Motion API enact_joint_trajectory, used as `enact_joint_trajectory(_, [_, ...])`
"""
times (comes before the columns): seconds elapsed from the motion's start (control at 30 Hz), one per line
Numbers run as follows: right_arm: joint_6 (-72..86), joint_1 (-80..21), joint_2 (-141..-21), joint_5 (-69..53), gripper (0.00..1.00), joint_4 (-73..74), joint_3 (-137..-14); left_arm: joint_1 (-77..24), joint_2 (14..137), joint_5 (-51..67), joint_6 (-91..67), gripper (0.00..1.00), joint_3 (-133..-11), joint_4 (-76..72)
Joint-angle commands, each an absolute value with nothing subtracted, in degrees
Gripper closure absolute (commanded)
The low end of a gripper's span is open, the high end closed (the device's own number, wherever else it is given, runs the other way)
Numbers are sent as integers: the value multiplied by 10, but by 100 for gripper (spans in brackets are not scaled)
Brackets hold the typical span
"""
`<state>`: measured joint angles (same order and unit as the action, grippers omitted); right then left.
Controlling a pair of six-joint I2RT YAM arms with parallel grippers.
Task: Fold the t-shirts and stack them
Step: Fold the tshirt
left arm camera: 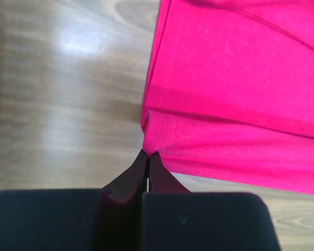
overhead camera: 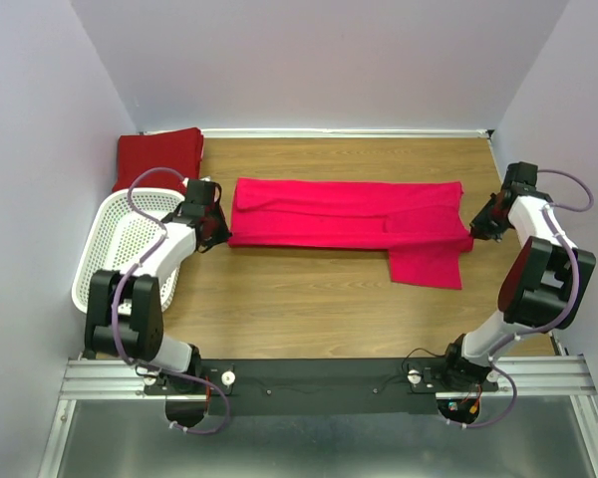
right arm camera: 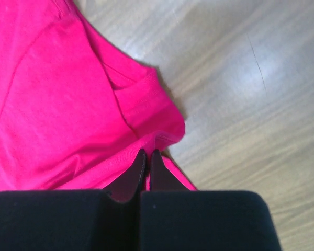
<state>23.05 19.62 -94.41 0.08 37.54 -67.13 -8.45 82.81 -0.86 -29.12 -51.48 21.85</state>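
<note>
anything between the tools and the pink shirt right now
Nothing visible stands between them. The left tool is shut on the pink shirt at its left end, and the right tool is shut on its right end.

Wooden bench (overhead camera: 309, 319) carrying three things: pink shirt (overhead camera: 339, 219) lying stretched across middle; red shirt (overhead camera: 159, 154) lying folded in far-left corner; basket (overhead camera: 130, 244) sitting at left edge, just beside it.
</note>
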Motion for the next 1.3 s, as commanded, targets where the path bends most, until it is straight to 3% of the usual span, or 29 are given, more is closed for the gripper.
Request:
enact_joint_trajectory(0.0, [216, 203, -979, 3, 99, 374, -714, -76, 874, -61, -275, 100, -560, 207])
enact_joint_trajectory(0.47, [214, 197, -1054, -4, 97, 372, -760, -76, 1012, -82, -266, 100, -649, 194])
enact_joint_trajectory(0.9, [221, 197, -1070, 41, 96, 356, -761, -79, 1037, -93, -261, 100, -677, 176])
enact_joint_trajectory(1.17, [221, 197, -1074, 38, 91, 347, -758, -79, 1050, -104, -263, 100, -677, 168])
enact_joint_trajectory(1.27, [219, 197, -1072, 33, 85, 344, -758, -79, 1051, -107, -264, 86, -675, 167])
